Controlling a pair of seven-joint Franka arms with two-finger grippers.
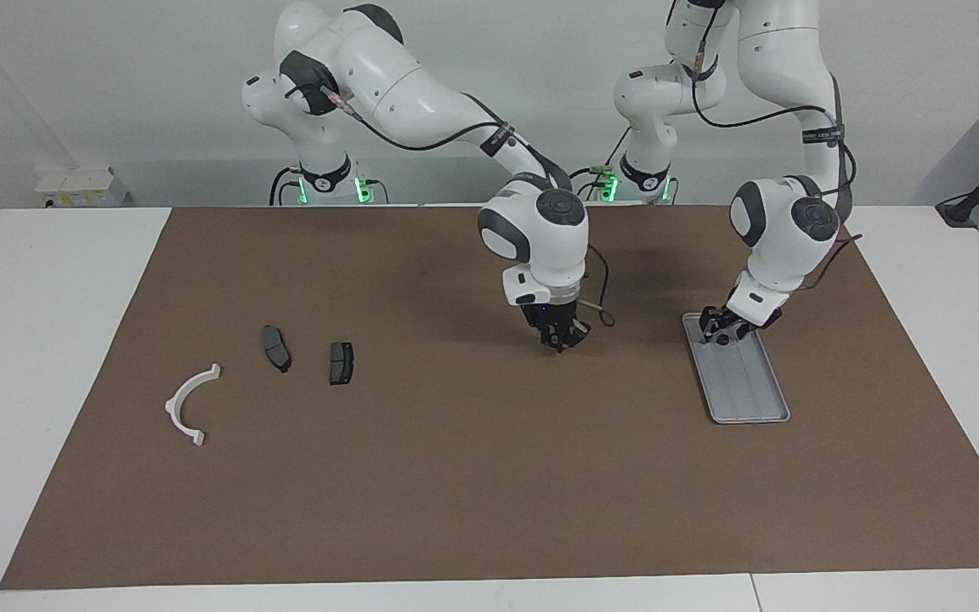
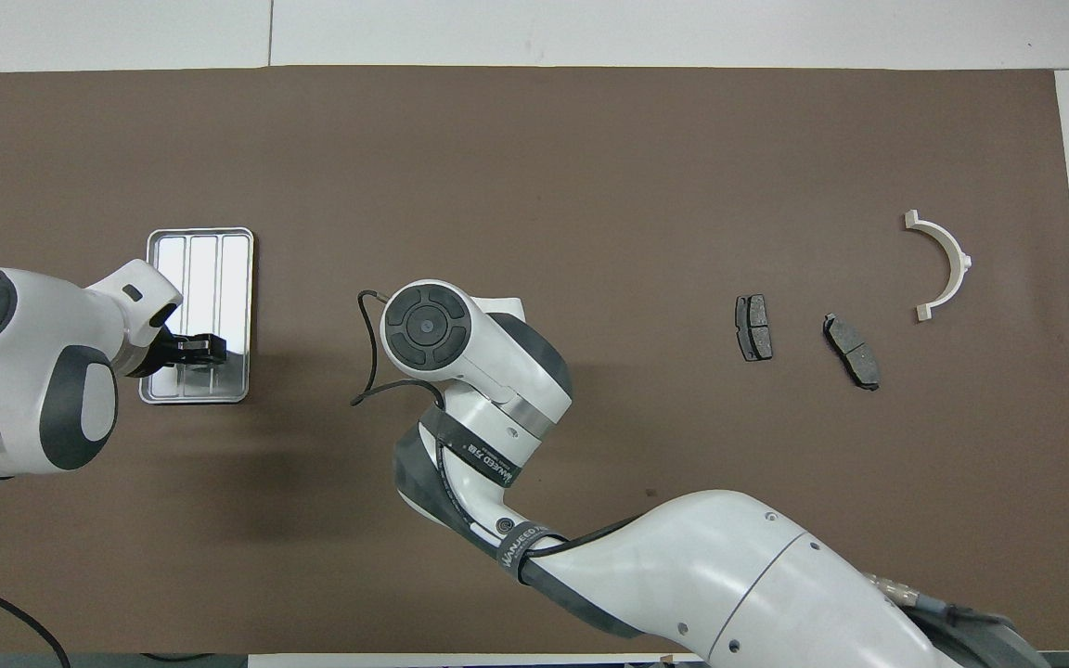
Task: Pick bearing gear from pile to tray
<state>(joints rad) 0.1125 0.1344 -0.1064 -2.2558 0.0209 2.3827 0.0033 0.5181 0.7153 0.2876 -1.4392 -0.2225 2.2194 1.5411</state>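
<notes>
The pile lies toward the right arm's end of the table: a white half-ring bracket [image 1: 190,404] [image 2: 947,264] and two dark grey brake pads [image 1: 276,348] [image 1: 341,363] [image 2: 753,327] [image 2: 852,351]. A small black round piece shows in the tray, under my left gripper. The silver tray [image 1: 744,387] [image 2: 203,260] lies toward the left arm's end. My left gripper [image 1: 721,330] [image 2: 199,351] points down, low over the tray's end nearer to the robots. My right gripper [image 1: 559,338] hangs over the bare mat at mid-table, between the pile and the tray. In the overhead view its own hand hides it.
A brown mat [image 1: 472,476] covers most of the white table. The right arm's forearm and a loose black cable [image 2: 369,371] stretch over the mat's middle. A small white box [image 1: 80,185] stands at the table's back edge by the right arm's end.
</notes>
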